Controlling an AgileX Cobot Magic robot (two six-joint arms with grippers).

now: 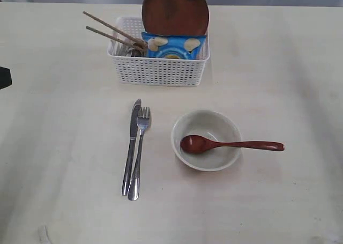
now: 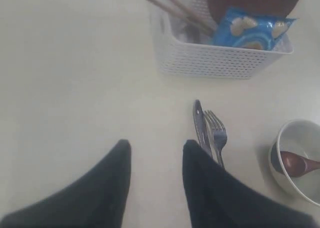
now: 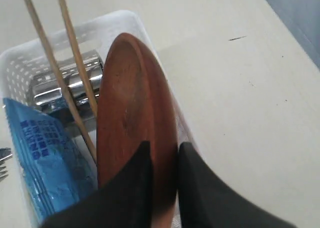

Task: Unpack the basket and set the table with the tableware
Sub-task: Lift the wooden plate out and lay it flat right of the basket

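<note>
Plate (image 3: 130, 97) stood on edge in the basket (image 1: 158, 72), rim pinched by the right hand (image 3: 161, 149); left hand (image 2: 155, 150) hovered spread, empty, over the desk (image 2: 60, 62). Thin edge grip might slip, or lifting might snag the chopsticks (image 1: 110, 29).

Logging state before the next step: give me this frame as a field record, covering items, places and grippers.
basket: holds chopsticks, chip bag, steel cup
plate: on edge, lower part in basket, rim pinched by right gripper
table: knife and fork side by side; spoon resting in bowl
left gripper: open, empty, over left edge of table
</note>
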